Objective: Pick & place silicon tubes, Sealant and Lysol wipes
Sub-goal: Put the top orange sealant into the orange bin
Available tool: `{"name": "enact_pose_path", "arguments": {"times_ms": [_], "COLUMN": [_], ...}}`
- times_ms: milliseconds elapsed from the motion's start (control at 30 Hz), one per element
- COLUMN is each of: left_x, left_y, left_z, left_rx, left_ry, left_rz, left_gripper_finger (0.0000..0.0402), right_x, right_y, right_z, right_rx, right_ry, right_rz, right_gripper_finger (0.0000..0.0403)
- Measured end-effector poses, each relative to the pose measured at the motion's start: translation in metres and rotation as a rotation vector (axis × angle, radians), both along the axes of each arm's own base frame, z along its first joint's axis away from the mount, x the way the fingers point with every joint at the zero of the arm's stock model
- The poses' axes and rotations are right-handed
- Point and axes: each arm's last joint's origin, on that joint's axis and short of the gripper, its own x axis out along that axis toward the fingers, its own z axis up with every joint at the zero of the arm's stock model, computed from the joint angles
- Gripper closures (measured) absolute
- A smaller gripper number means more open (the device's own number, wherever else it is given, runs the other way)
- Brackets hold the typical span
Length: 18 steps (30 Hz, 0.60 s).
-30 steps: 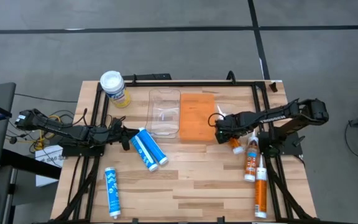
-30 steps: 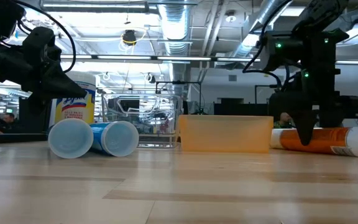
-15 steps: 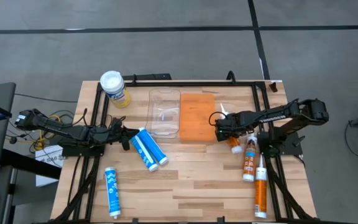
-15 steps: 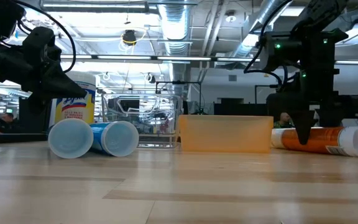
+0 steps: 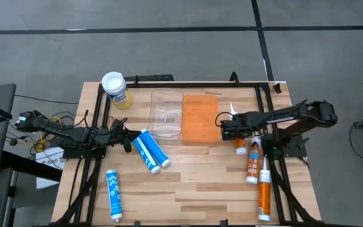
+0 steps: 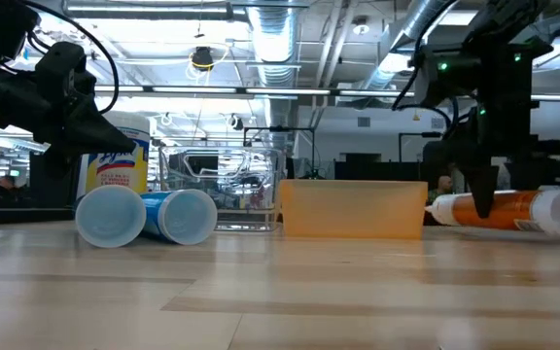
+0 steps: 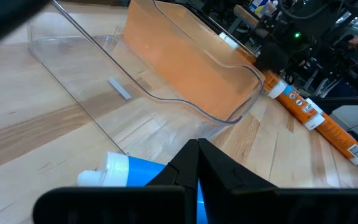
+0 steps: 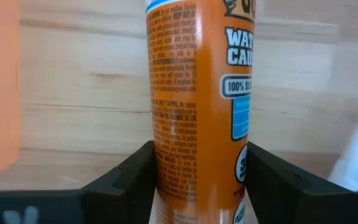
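Note:
My right gripper is shut on an orange sealant tube beside the orange bin; the tube also shows in the right wrist view. My left gripper is shut and hovers by the far ends of two blue tubes that lie side by side on the table; one shows in the left wrist view. The Lysol wipes stand upright at the far left. A third blue tube lies near the front left. My right gripper pinches the orange tube's body between its two fingers. The fingers point down and lie across the tube. The tube is about level and raised a little off the table, its white nozzle toward the table's far side.
A clear bin stands next to the orange bin at the table's middle far side. Two more sealant tubes lie along the right side. Bare wood lies in the middle front.
My right gripper has shut on the orange tube and risen slightly with it. The tube has come up off the table and its nozzle end has swung slightly toward the far right.

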Motion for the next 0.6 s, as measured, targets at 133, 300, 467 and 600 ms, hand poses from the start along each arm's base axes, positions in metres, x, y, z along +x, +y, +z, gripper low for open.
{"name": "enact_pose_path", "arguments": {"times_ms": [133,300,467,600], "left_x": [0.000,0.000,0.000,0.000], "left_y": [0.000,0.000,0.000,0.000], "left_z": [0.000,0.000,0.000,0.001], "left_rx": [0.000,0.000,-0.001,-0.002], "left_ry": [0.000,0.000,-0.005,-0.009], "left_rz": [0.000,0.000,0.000,-0.001], "left_gripper_finger": [0.0401,0.0401,0.0401,0.0401], "right_x": [-0.008,-0.022,-0.022,-0.009], "right_y": [0.000,0.000,-0.003,-0.006], "right_z": [0.014,0.038,0.079,0.111], "right_rx": [-0.031,-0.082,-0.196,-0.275], "right_ry": [-0.056,-0.120,-0.264,-0.403], "right_rz": [-0.053,-0.113,-0.122,-0.081], "right_gripper_finger": [0.0214,0.0214,0.0215,0.0216]}}
